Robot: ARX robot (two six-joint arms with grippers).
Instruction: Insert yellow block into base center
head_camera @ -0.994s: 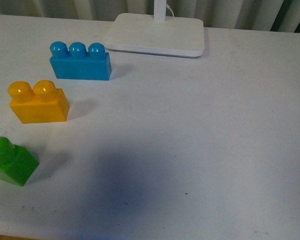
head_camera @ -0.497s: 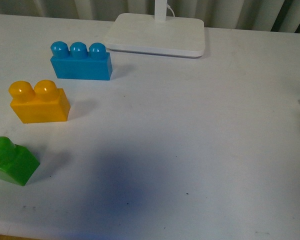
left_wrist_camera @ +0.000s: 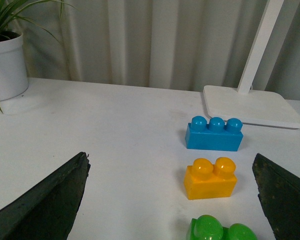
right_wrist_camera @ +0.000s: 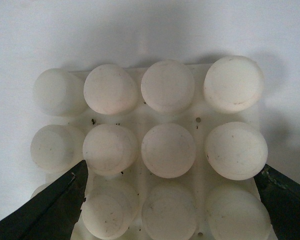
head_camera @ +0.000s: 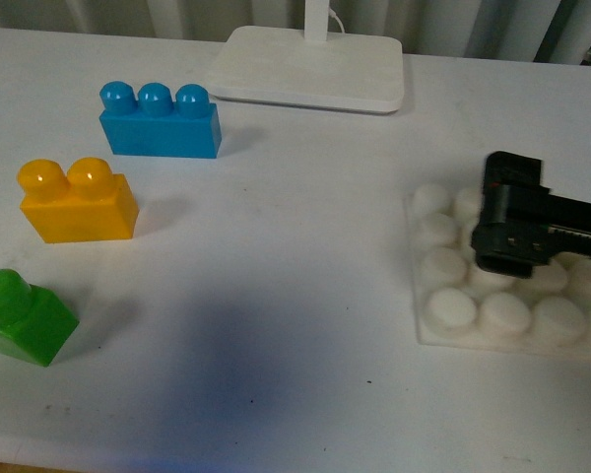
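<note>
The yellow block (head_camera: 77, 202) stands on the white table at the left, two studs up, and shows in the left wrist view (left_wrist_camera: 210, 178) too. My left gripper (left_wrist_camera: 165, 212) is open and empty, above the table and short of the block. The base (head_camera: 451, 307), a white studded plate, is at the right of the table. My right gripper (head_camera: 510, 227) is shut on the base, reaching in from the right. In the right wrist view the base (right_wrist_camera: 167, 150) fills the frame between the right gripper's (right_wrist_camera: 170, 207) fingers (right_wrist_camera: 55, 210).
A blue three-stud brick (head_camera: 160, 123) stands behind the yellow block and a green brick (head_camera: 20, 317) in front of it. A white lamp stand (head_camera: 310, 67) sits at the back. A potted plant (left_wrist_camera: 7, 65) stands far left.
The base and my right gripper have come into the front view from the right edge and moved left over the table. The bricks have not moved.
</note>
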